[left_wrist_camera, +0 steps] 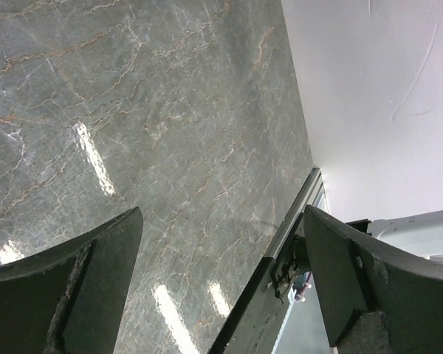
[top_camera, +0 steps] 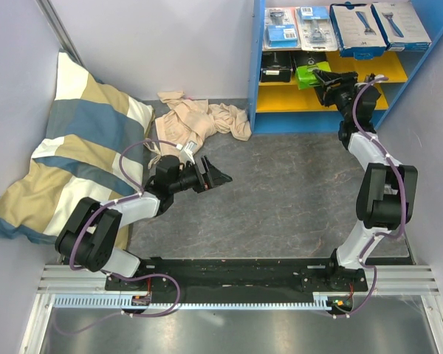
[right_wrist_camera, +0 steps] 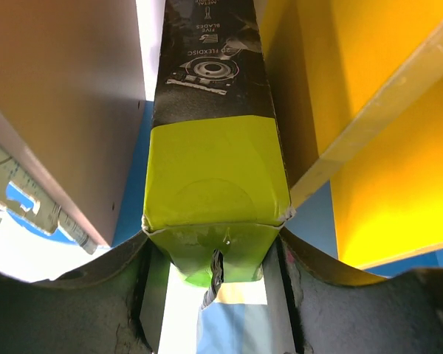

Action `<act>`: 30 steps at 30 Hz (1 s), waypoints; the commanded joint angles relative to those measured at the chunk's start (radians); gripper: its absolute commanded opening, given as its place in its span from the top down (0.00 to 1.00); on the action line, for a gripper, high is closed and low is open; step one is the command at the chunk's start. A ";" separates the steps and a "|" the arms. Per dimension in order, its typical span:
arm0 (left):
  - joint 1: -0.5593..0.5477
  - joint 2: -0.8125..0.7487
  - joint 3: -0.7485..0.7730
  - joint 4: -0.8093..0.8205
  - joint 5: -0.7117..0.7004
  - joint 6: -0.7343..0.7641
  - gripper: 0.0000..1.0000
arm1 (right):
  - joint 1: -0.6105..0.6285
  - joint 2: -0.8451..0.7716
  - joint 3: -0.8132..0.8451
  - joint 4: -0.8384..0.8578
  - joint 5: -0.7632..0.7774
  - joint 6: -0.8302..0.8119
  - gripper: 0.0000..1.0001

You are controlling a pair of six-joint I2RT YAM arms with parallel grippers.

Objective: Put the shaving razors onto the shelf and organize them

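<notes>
The shelf (top_camera: 255, 66) stands at the back right. Two blister razor packs (top_camera: 280, 26) and two white-blue boxes (top_camera: 358, 28) lie on its top board. A black box (top_camera: 275, 68) lies on the upper yellow board. My right gripper (top_camera: 326, 80) reaches into that level, shut on the second black box by its lime-green end (top_camera: 308, 74). In the right wrist view the box (right_wrist_camera: 218, 147) sits clamped in the gripper (right_wrist_camera: 215, 243), with the yellow board (right_wrist_camera: 384, 110) to its right. My left gripper (top_camera: 214, 177) hangs open and empty over the grey table (left_wrist_camera: 133, 110); its wrist view shows the jaws wide apart (left_wrist_camera: 221, 251).
A striped pillow (top_camera: 81, 147) leans in the back left corner. A beige cloth (top_camera: 196, 122) lies crumpled beside the shelf's left foot. The black base rail (top_camera: 236, 269) runs along the near edge. Walls close in on the left and right.
</notes>
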 commanded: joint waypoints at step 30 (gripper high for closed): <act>0.006 0.006 -0.025 0.064 0.035 -0.026 0.04 | 0.051 0.025 0.090 -0.283 -0.003 -0.232 0.05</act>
